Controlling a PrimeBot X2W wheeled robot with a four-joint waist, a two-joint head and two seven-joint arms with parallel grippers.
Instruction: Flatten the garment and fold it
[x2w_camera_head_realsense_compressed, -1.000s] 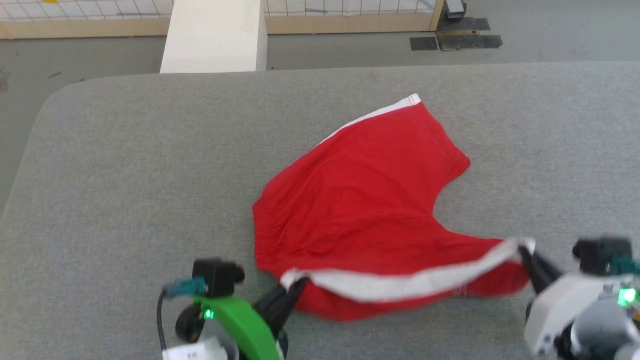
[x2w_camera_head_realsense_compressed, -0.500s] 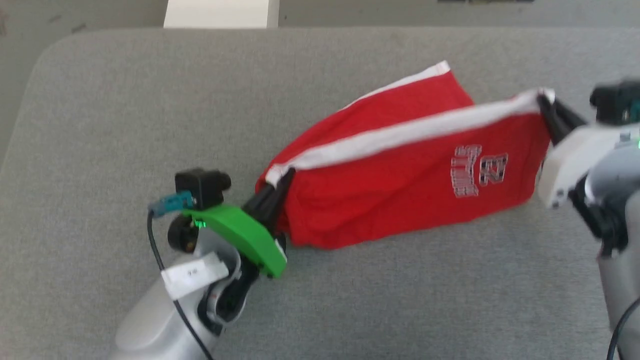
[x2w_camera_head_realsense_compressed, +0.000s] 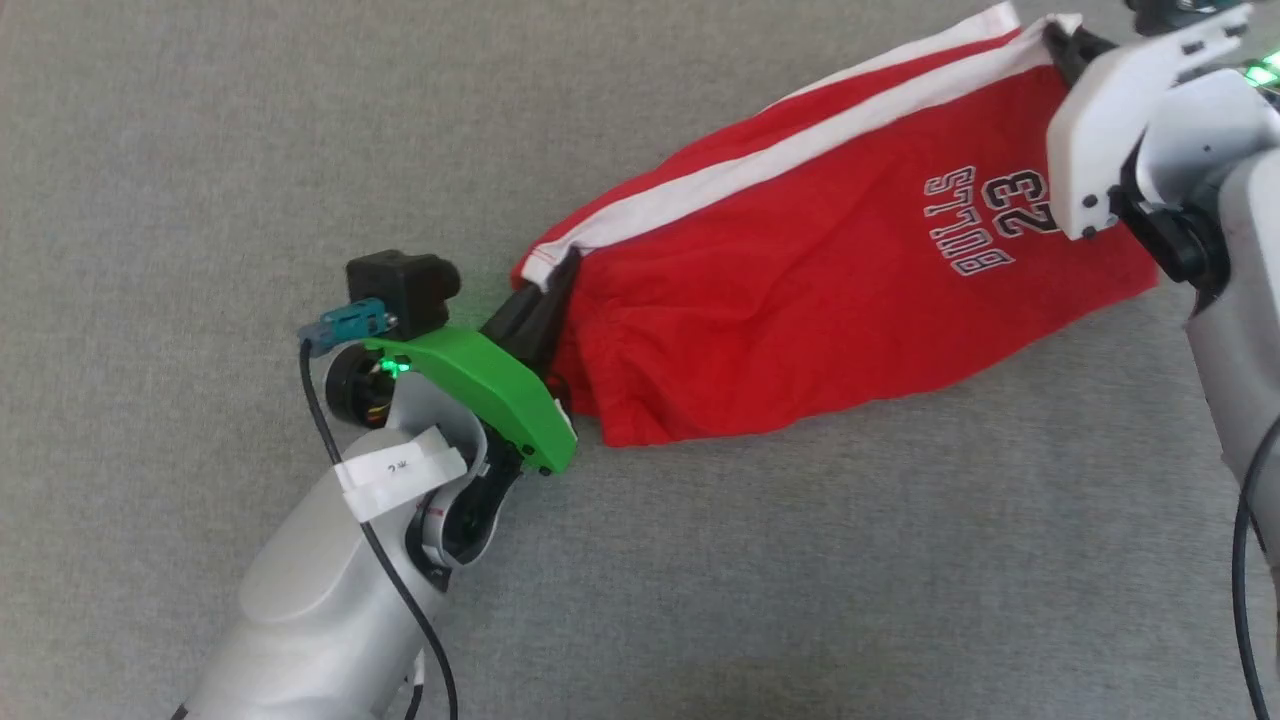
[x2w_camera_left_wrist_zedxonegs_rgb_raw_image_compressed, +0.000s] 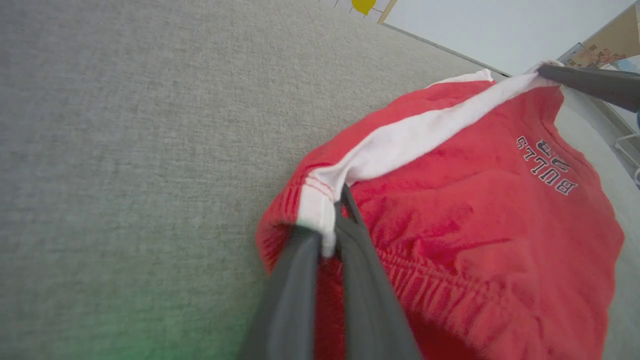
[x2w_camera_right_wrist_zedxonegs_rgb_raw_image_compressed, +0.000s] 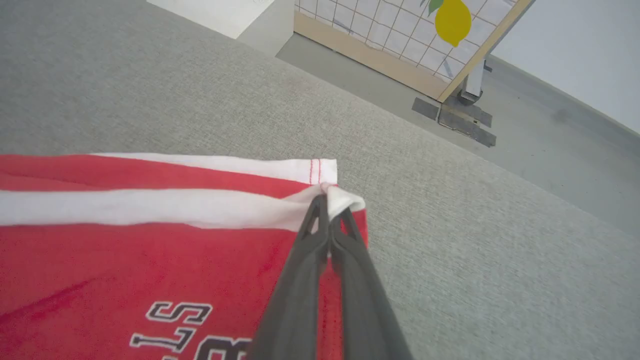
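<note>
From the head camera I saw the garment stretched across the grey padded surface, running from near the middle of the view up to its upper right corner. The left gripper was clamped on the white stripe at the waist end. In the left wrist view its two dark fingers were pinched together over the stripe's stitched edge, with the gathered waistband bunched just beside them. The right gripper was squeezed tight on the other end of the same stripe, at the leg hem, and the right wrist view showed a small fold of white cloth caught between its fingertips. Between the two grips the stripe ran taut as the top edge, and the red cloth spread below it with its lower edge on the surface. The "BULLS 23" print faced me near the right gripper, reading sideways. A second white stripe lay just behind the held one. Beyond the surface, in the right wrist view, stood a white block and a tiled board bearing a lemon.
</note>
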